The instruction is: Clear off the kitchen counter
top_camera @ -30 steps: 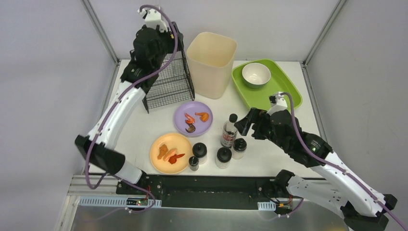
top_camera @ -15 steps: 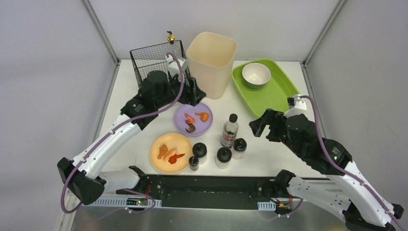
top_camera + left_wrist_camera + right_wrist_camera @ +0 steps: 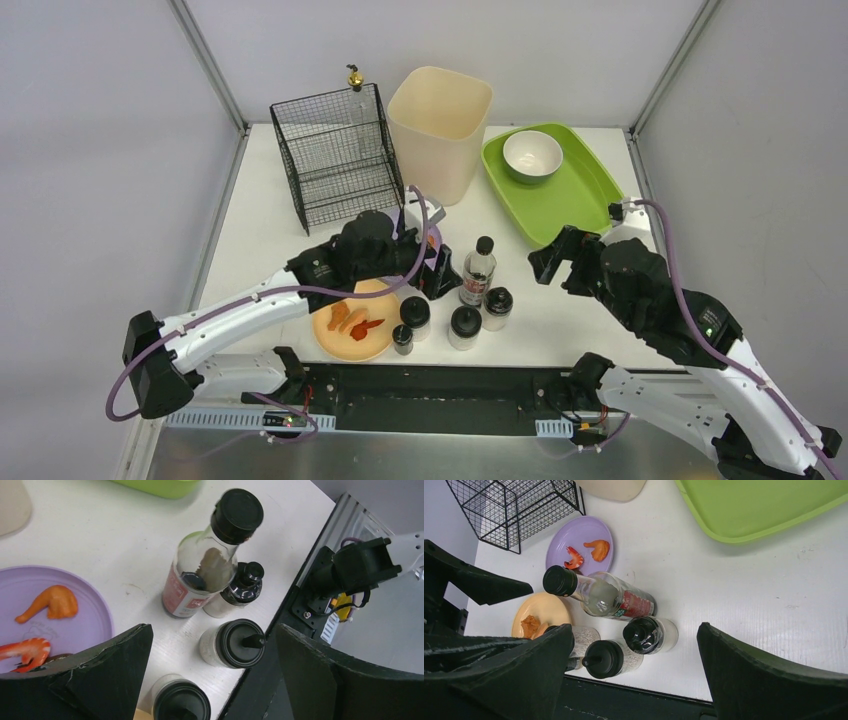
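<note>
The white kitchen counter (image 3: 258, 225) holds a glass bottle (image 3: 478, 270) with a black cap, several black-lidded jars (image 3: 464, 326), an orange plate (image 3: 352, 318) and a purple plate (image 3: 432, 238) with food scraps. My left gripper (image 3: 432, 268) is open and empty, well above the purple plate's near edge, just left of the bottle. In the left wrist view the gripper (image 3: 212, 662) spans a jar (image 3: 232, 642), with the bottle (image 3: 200, 580) beyond. My right gripper (image 3: 560, 262) is open and empty, right of the bottle; its wrist view shows the bottle (image 3: 599, 597) and jars (image 3: 649, 634).
A black wire basket (image 3: 335, 160) and a cream bin (image 3: 440, 130) stand at the back. A green tray (image 3: 590, 195) with a white bowl (image 3: 531, 155) sits at the back right. The jars stand close to the counter's front edge.
My left arm has swung from the wire basket at the back down to the purple plate beside the bottle. My right gripper has drawn back to the right, away from the bottle.
</note>
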